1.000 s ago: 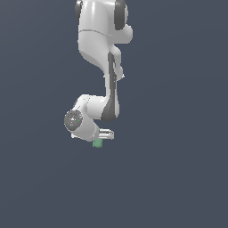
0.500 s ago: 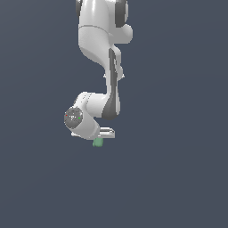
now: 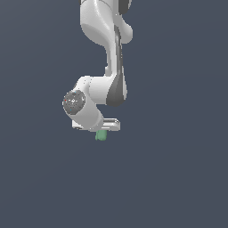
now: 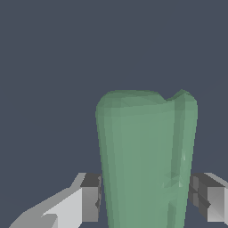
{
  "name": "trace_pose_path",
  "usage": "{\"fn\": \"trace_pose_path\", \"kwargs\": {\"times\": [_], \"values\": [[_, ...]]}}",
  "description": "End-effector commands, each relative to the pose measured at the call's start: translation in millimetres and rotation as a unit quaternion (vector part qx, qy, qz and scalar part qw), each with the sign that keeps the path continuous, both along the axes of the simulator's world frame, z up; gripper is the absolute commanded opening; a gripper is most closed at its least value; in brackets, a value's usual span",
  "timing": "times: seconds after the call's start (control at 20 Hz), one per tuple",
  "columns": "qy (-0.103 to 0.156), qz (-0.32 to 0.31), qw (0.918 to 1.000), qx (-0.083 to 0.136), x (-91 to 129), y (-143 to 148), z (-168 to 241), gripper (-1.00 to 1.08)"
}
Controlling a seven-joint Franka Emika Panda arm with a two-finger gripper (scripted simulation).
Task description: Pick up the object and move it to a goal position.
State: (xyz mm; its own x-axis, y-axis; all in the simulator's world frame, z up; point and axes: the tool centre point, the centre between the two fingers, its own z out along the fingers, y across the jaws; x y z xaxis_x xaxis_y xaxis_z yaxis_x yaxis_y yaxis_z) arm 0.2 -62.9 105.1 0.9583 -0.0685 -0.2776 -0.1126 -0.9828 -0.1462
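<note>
The gripper (image 3: 102,132) is clamped on the green block (image 4: 147,160), so the carry is underway; next, steady transport toward the goal.

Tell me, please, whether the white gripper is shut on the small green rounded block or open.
Shut on it: in the wrist view both fingers press the green block's sides, and it hangs beneath the gripper.

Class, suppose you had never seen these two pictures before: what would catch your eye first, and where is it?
In the wrist view, the green block dominates, filling the space between the two fingers of the gripper, which press on its sides. In the exterior view, the white robot arm hangs from the top edge against a plain dark background, with the green block poking out below its gripper.
</note>
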Motion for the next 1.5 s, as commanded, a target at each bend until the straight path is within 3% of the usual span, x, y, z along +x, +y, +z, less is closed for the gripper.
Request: {"fn": "trace_pose_path", "kwargs": {"times": [0.0,0.8,1.45], "values": [[0.000,0.000,1.0000,0.000,0.1,8.7,28.1,-1.00],[0.002,0.001,1.0000,0.000,5.2,58.9,196.5,-1.00],[0.003,0.001,1.0000,0.001,9.8,71.1,237.5,-1.00]]}}
